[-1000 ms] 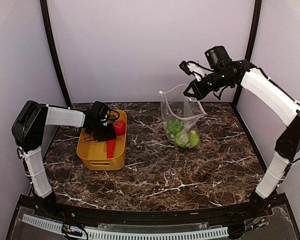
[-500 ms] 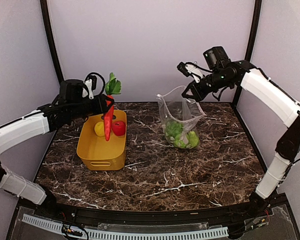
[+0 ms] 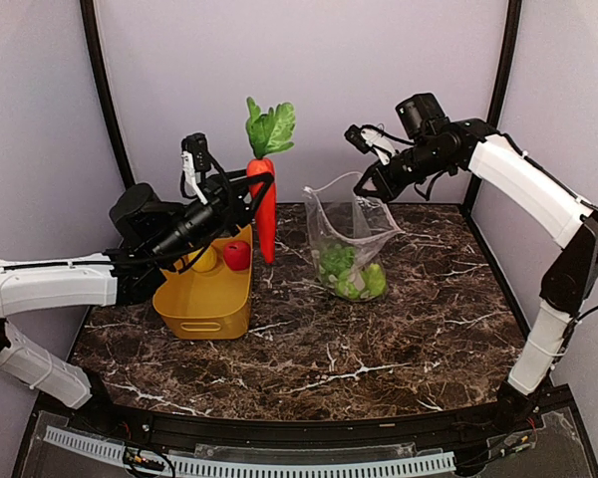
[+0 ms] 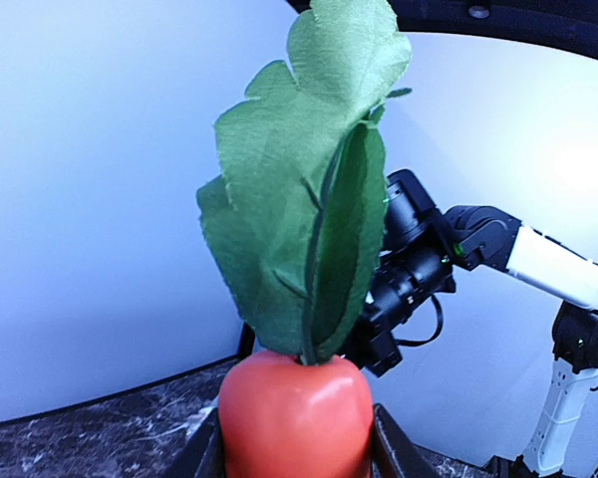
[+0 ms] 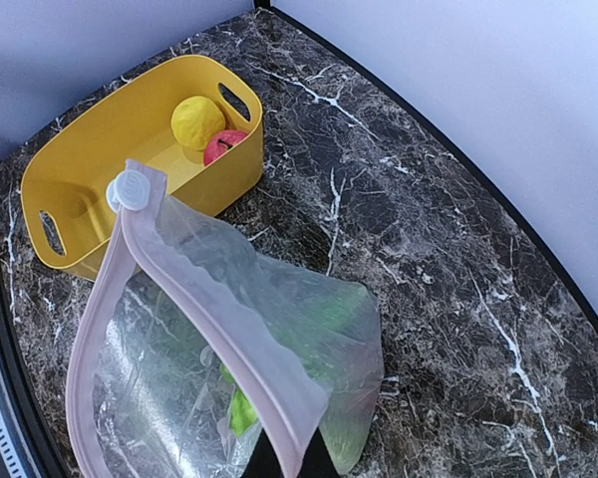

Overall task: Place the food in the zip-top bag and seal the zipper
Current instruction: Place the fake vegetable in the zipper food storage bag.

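Just left of centre, over the marble table (image 3: 309, 349): left gripper (image 3: 251, 191) partway closed around the carrot (image 3: 266, 214), fingers pressed to either side of the orange-red body just below its top. Held upright and clear of the table, green leaves (image 3: 270, 126) uppermost, tip pointing down, just right of the yellow basket (image 3: 194, 304) in the top view. Fills most of the left wrist view, leaves spread against the pale wall. Inside the basket, at its far end: a yellow lemon (image 3: 205, 259) and a red apple (image 3: 237, 255), side by side. Further right, apart from the basket: the zip-top bag (image 3: 354, 224), bottom resting on the table, top lifted and hanging open. Low in the bag, a heap of green food (image 3: 349, 274); single pieces hard to tell apart through the crinkled plastic. Along the bag's mouth, the zipper (image 5: 184, 299), unsealed, its pinkish strip spread in a wide loop, with a round white slider (image 5: 127, 189) at the end nearest the basket. At right, reaching in from high up: right gripper (image 3: 377, 187) pinched fully closed on the bag's rim, holding that edge up off the table.
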Available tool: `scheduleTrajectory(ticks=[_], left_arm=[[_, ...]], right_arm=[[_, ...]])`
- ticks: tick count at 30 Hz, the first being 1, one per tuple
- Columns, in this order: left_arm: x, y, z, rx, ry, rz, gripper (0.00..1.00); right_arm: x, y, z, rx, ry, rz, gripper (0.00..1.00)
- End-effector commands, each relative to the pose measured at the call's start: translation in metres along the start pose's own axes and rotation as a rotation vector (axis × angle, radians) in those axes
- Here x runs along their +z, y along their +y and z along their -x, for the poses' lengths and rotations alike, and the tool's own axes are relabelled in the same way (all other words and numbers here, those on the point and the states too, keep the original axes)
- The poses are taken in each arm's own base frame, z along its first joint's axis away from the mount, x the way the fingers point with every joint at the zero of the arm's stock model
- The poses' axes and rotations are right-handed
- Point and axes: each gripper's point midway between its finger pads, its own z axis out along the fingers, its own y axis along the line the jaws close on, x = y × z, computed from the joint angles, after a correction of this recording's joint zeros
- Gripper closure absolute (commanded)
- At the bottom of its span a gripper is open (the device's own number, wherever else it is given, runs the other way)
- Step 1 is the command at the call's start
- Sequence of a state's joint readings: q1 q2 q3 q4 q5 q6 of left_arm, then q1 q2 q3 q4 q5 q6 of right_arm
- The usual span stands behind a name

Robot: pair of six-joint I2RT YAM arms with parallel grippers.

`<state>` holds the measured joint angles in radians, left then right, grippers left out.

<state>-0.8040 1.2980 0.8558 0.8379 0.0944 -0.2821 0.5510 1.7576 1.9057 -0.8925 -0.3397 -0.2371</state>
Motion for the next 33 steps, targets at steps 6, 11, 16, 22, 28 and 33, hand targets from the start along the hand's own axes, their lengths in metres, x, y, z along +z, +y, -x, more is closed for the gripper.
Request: scheduleTrajectory(ticks=[6, 11, 16, 22, 28, 33], left_arm=[[0.044, -0.053, 0.028, 0.051, -0.288, -0.143, 0.8], [0.056, -0.047, 0.04, 0.011, -0.455, -0.114, 0.82], [0.075, -0.045, 0.032, -0.043, -0.471, -0.126, 0.84], [0.086, -0.053, 0.046, -0.125, -0.497, -0.181, 0.84], [0.089, -0.041, 0.056, -0.209, -0.569, -0.137, 0.87], [0.107, -0.019, 0.024, -0.139, -0.548, -0.015, 0.89]], right_arm=[[-0.004, 0.005, 0.013, 0.008, -0.037, 0.01, 1.0], [-0.007, 0.006, 0.015, 0.014, -0.044, 0.011, 1.0], [-0.006, 0.006, 0.012, 0.019, -0.039, 0.013, 1.0], [-0.005, 0.004, 0.012, 0.017, -0.037, 0.0, 1.0], [-0.009, 0.005, 0.014, 0.018, -0.044, -0.001, 1.0], [-0.016, 0.004, 0.019, 0.029, -0.061, -0.017, 1.0]])
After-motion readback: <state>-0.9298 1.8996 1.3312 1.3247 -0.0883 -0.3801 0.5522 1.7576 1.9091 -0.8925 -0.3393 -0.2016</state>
